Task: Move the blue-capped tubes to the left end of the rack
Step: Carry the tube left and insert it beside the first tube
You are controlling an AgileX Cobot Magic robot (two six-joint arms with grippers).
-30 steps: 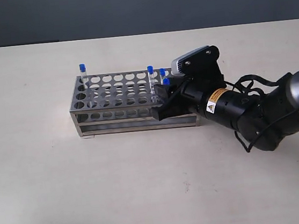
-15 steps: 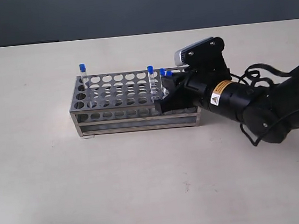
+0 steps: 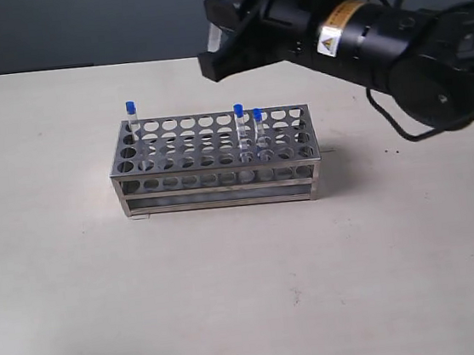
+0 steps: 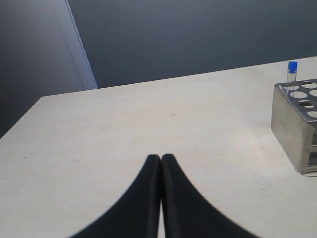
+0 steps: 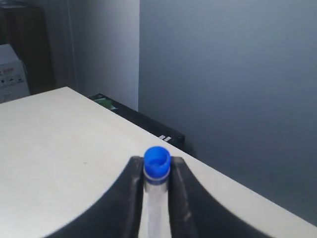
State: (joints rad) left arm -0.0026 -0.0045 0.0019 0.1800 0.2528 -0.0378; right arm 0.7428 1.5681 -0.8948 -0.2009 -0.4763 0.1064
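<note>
Fingers of the right gripper, black and angular, are clamped on one slim clear blue-capped tube, held high, clear of the rack. Left gripper fingers are pressed together low over the matte beige worktop. Farther off, the shiny perforated metal rack holds three more blue-capped tubes: one at its far left corner, two side by side right of the middle.
</note>
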